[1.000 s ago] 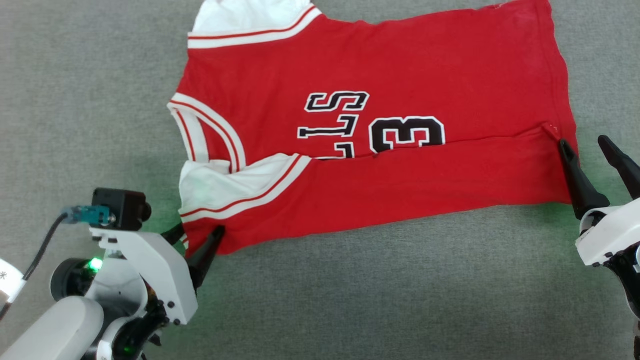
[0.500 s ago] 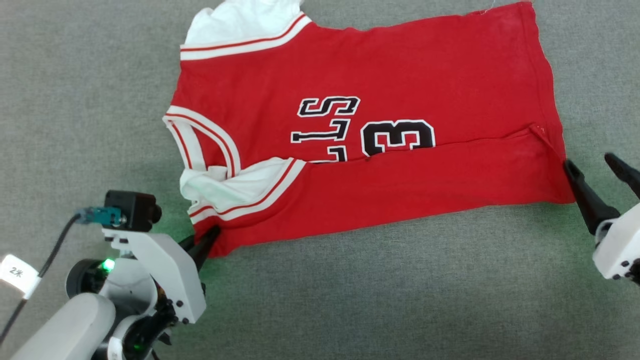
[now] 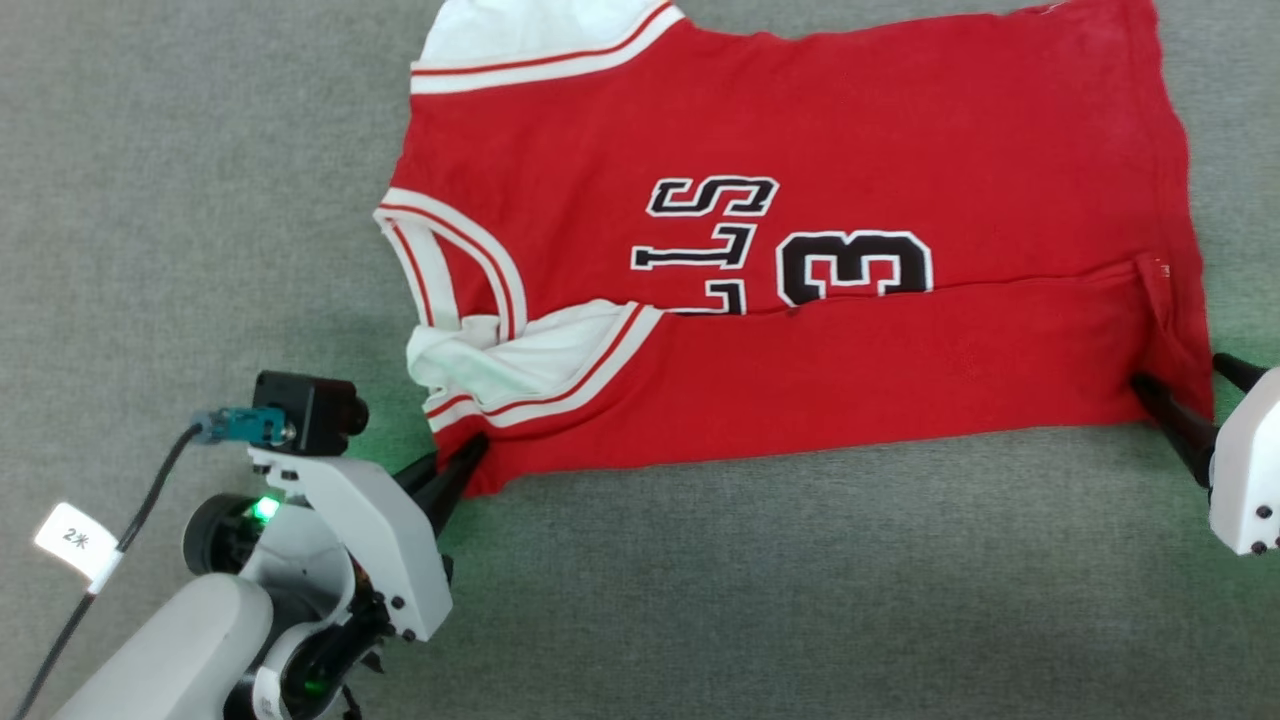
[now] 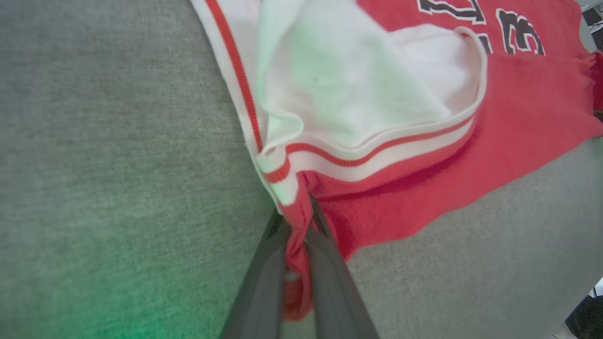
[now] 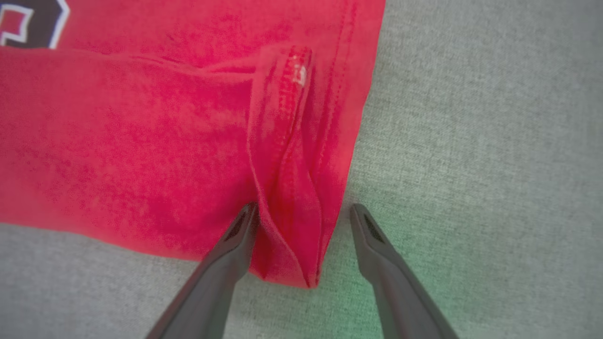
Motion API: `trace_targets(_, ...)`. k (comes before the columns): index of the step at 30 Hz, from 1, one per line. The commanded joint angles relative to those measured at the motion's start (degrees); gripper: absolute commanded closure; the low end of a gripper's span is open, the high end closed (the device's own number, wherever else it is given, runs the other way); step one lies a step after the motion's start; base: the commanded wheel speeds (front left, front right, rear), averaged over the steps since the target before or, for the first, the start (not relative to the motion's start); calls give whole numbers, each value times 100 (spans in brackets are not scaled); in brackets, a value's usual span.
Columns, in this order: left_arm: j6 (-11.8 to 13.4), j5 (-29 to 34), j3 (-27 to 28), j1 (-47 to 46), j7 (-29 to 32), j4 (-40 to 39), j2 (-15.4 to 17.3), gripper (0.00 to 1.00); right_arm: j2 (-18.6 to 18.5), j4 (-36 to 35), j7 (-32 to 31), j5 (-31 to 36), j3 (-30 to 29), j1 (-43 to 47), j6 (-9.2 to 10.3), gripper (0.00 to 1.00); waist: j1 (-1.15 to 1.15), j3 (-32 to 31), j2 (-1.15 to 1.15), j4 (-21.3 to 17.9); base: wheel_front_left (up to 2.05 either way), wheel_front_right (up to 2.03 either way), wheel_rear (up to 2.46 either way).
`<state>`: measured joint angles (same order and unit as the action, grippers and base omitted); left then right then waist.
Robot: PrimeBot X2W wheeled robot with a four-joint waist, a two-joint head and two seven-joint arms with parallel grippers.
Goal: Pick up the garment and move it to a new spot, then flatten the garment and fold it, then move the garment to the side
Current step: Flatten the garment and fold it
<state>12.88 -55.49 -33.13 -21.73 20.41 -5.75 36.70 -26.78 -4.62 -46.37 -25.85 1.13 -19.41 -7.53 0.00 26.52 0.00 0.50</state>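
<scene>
The garment (image 3: 800,150), a red jersey with white sleeves and black numbers, lies spread on the grey surface. Its near long edge is folded up over the lower part of the lettering. My left gripper (image 3: 455,472) is shut on the garment's near-left corner. In the left wrist view red fabric (image 4: 294,245) is pinched between the two fingers of the left gripper (image 4: 296,217). My right gripper (image 3: 1178,372) stands open around the near-right corner. In the right wrist view the right gripper (image 5: 304,212) has the hem fold (image 5: 287,197) lying between its spread fingers.
Grey felt-like surface (image 3: 750,600) runs all around the garment, with bare room in front and to the left. A cable with a white tag (image 3: 75,540) hangs from the left wrist camera (image 3: 305,410).
My left gripper has shut on the garment's near-left corner. The right gripper, still open, has slid along the hem to the near-right corner. The head view has shifted.
</scene>
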Motion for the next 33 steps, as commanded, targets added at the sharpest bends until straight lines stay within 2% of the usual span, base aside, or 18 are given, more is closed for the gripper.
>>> trace_targets(1, -43, 0, -193, 94, 63, 213, -131, 100, 18, 115, -85, -3, 18, -68, 8, 0, 0, 95, 0, 102, 0, 0, 0)
trace_targets(3, -64, 13, -204, 54, 39, 277, -166, 100, 77, 253, -184, -42, 17, -114, 8, 0, 0, 108, 0, 132, 0, 0, 0)
trace_targets(4, -87, 16, -215, 35, 39, 310, -183, 100, 85, 332, -238, -50, 27, -118, 8, 3, 0, 107, 0, 148, 0, 0, 0)
trace_targets(5, -99, 16, -229, 23, 28, 345, -203, 100, 72, 386, -280, -49, 54, -98, 8, 74, 0, 97, 0, 161, 0, 0, 0)
trace_targets(6, -124, 12, -237, 22, 23, 385, -224, 100, 80, 429, -288, -64, 57, -86, 8, 100, 0, 77, 0, 174, 0, 0, 0)
trace_targets(11, -220, -42, -275, 55, -16, 566, -259, 100, 133, 498, -239, -119, -17, 57, 8, 100, 0, -110, 0, 205, 0, 0, 0)
trace_targets(17, -267, -164, -198, 324, -47, 570, -107, 100, 104, 399, -283, -179, -126, 434, 8, 100, 0, -572, 0, 199, 0, 0, 0)
trace_targets(21, -204, -285, -122, 618, -124, 344, -7, 100, 80, 175, -351, -228, -219, 818, 8, 100, 0, -782, 0, 166, 0, 0, 0)
trace_targets(28, 59, -403, -14, 1270, -265, -225, 243, 100, 164, -330, -599, -356, -331, 1549, 8, 100, 0, -916, 0, 122, 0, 0, 0)
trace_targets(32, 129, -494, 46, 1510, -319, -476, 288, 100, 303, -503, -475, -306, -445, 1724, 8, 100, 0, -985, 0, 93, 0, 0, 0)
trace_targets(33, 133, -481, 48, 1550, -326, -521, 319, 100, 341, -516, -403, -262, -496, 1740, 8, 53, 0, -1001, 0, 85, 0, 0, 0)
